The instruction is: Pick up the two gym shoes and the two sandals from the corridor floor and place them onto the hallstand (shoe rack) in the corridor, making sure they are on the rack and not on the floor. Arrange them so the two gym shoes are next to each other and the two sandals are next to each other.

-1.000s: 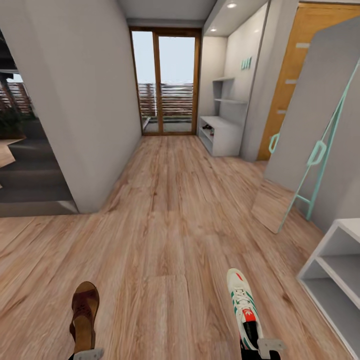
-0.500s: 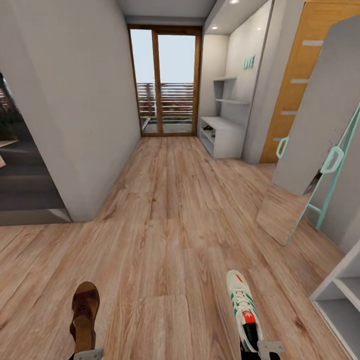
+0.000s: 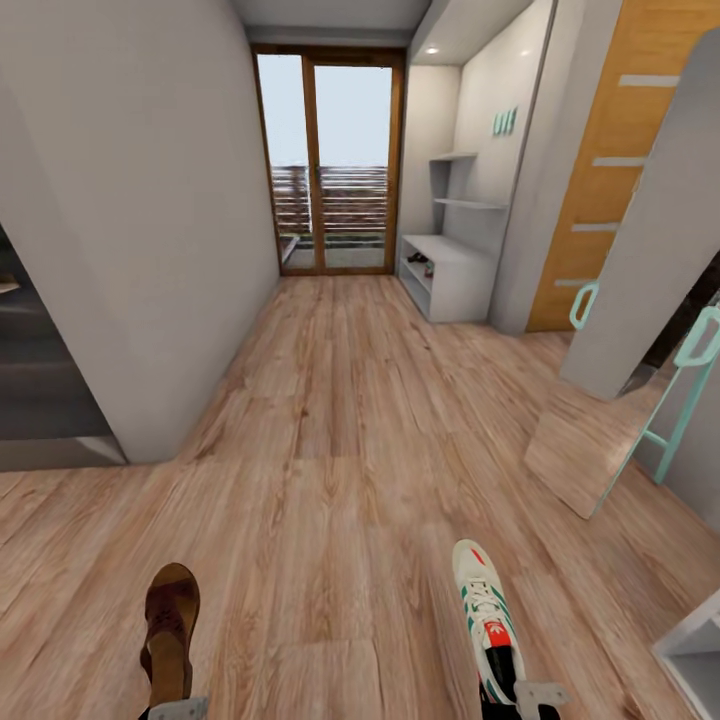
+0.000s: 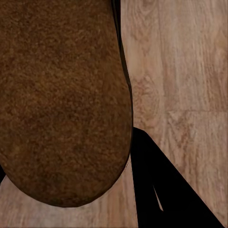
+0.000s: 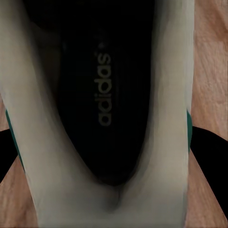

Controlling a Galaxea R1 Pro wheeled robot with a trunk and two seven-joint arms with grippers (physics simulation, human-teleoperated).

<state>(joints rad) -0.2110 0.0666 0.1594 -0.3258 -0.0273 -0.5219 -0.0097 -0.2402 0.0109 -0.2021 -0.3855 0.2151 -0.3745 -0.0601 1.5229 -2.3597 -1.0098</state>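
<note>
**Carrying a sandal and a gym shoe toward the rack**

We stand on the wood floor (image 3: 330, 400), with the pale grey rack (image 3: 695, 650) ahead, right of the glass door. Our left tool (image 3: 178, 708) grips a brown sandal (image 3: 168, 625) at lower left; our right tool (image 3: 538, 695) grips a white gym shoe (image 3: 487, 620) at lower centre-right. Next, we judge, comes moving straight ahead toward the rack.

Corridor floor, light brown wood planks (image 3: 340, 420).
Resting directly on it: pale grey low bench rack (image 3: 450, 275) at far right wall; tilted mirror on mint-green frame (image 3: 690, 350) at right edge; white shelf unit corner (image 3: 695, 650) near right.
</note>
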